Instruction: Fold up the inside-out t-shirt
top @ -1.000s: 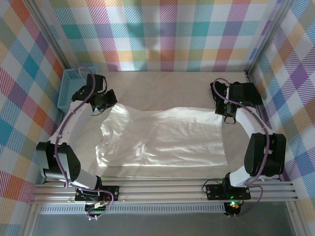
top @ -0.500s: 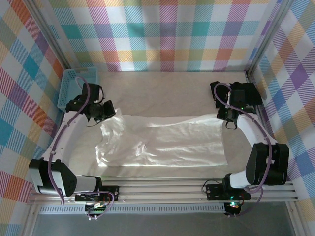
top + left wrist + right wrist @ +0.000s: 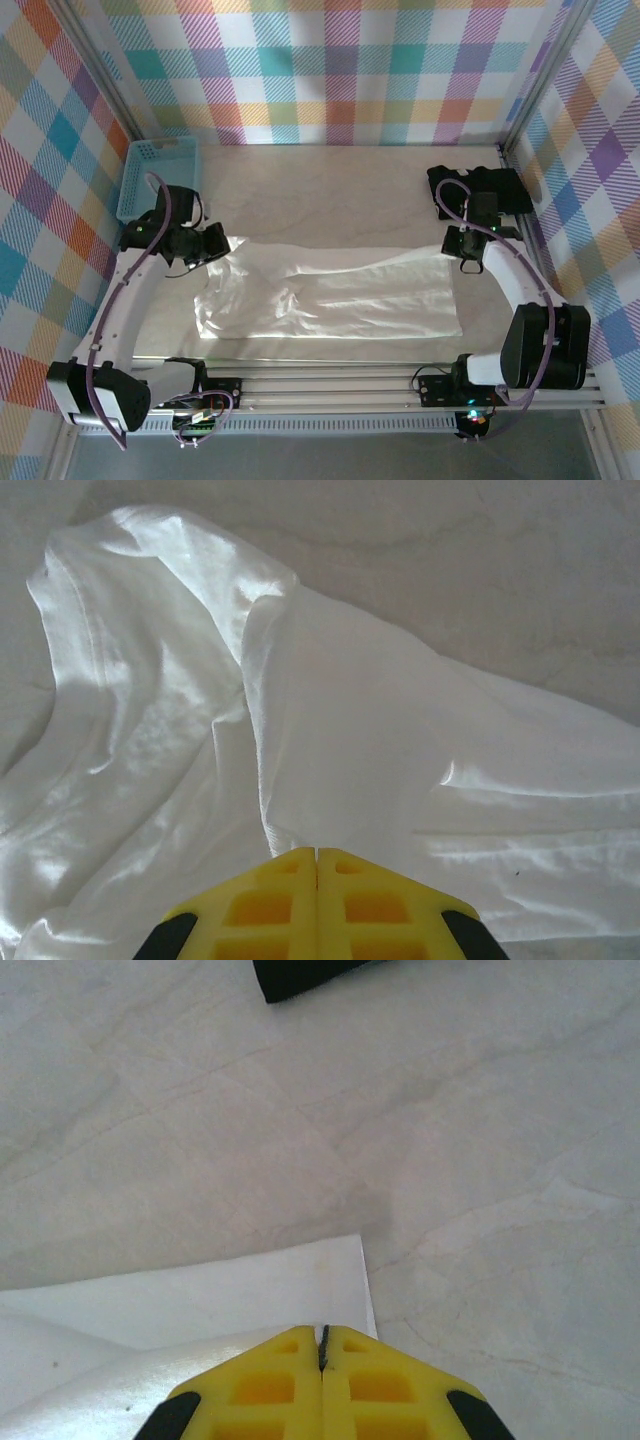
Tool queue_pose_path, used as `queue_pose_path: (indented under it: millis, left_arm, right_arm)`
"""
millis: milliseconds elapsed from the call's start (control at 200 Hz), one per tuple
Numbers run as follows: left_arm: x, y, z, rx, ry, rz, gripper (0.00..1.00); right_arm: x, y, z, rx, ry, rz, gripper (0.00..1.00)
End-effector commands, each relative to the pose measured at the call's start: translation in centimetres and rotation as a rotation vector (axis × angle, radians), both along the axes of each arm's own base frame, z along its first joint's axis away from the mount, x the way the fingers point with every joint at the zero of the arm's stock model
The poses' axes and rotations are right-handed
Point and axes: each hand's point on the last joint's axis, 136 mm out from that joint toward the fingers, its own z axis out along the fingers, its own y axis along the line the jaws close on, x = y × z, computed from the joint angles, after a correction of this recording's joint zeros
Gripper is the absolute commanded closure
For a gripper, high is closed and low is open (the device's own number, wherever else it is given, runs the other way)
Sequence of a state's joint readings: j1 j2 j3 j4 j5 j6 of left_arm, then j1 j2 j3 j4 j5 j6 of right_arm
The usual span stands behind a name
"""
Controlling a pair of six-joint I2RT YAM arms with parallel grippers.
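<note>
Seen from overhead, a white t-shirt [image 3: 340, 300] lies spread across the middle of a pale worktop [image 3: 330, 185], its long side running from 9 o'clock to 3 o'clock. The left half is rumpled and the right half is flatter. The left tool [image 3: 218, 243] sits at the shirt's 10 o'clock corner and the right tool [image 3: 466, 256] at its 2 o'clock corner. The far edge of the cloth runs between them.

A blue basket [image 3: 155, 172] stands against the wall at 10 o'clock, well apart from the shirt. A black garment [image 3: 510, 185] lies at 2 o'clock, just beyond the right tool.

The overhead view is too distant to show the grips, but the wrist cameras show them. On the left wrist, the yellow fingers are pressed together on a fold of white cloth. The cloth rises to their tips and falls away in soft ridges toward 11 o'clock and 3 o'clock. On the right wrist, the yellow fingers are likewise pressed together, pinching a flat, squared corner of the shirt. Bare worktop lies beyond it, and the edge of the black garment is at 12 o'clock.
</note>
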State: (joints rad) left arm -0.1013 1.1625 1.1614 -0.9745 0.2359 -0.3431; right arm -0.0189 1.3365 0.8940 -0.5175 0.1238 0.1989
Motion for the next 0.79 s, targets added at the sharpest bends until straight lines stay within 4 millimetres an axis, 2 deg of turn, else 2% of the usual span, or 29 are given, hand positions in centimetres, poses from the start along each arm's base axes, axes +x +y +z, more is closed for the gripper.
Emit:
queue_pose_path:
  millis: [0,160,270,350,415,470,530,575,705,790]
  left_arm:
    - [-1.5,0.4,-0.9,0.013,0.042,-0.015,1.0]
    - [-1.7,1.0,-2.0,0.043,0.056,-0.007,1.0]
    - [-2.1,0.7,-3.0,0.025,0.079,-0.012,1.0]
    - [-2.4,0.5,-3.5,0.007,0.086,-0.013,1.0]
    - [-2.6,0.5,-3.7,0.004,0.082,-0.004,1.0]
    - [-2.6,0.4,-3.6,-0.008,0.076,-0.003,1.0]
    - [-2.4,0.2,-3.4,-0.016,0.071,-0.002,1.0]
    - [-2.2,0.1,-3.4,-0.023,0.067,-0.001,1.0]
    - [-1.7,-0.2,-3.0,-0.038,0.061,-0.007,1.0]
    - [-1.6,-0.2,-2.9,-0.039,0.058,-0.006,1.0]
  right_arm:
    - [-2.1,0.2,-1.1,0.031,0.056,-0.048,0.96]
    - [-4.2,0.2,-2.8,0.068,0.082,-0.118,0.95]
    - [-4.8,-0.2,-3.5,0.06,0.079,-0.161,0.82]
    - [-4.1,-0.5,-2.4,0.042,0.04,-0.153,0.69]
    - [-2.9,0.6,-0.3,0.038,-0.039,-0.077,0.6]
    - [-1.8,3.7,1.9,0.042,-0.14,0.079,0.5]
    - [-1.2,8.8,4.0,0.06,-0.252,0.301,0.44]
    - [-1.6,13.1,4.8,0.06,-0.308,0.472,0.43]
    - [-5.0,25.7,5.5,0.093,-0.437,0.885,0.38]
    - [-7.6,32.8,5.1,0.1,-0.517,1.068,0.37]
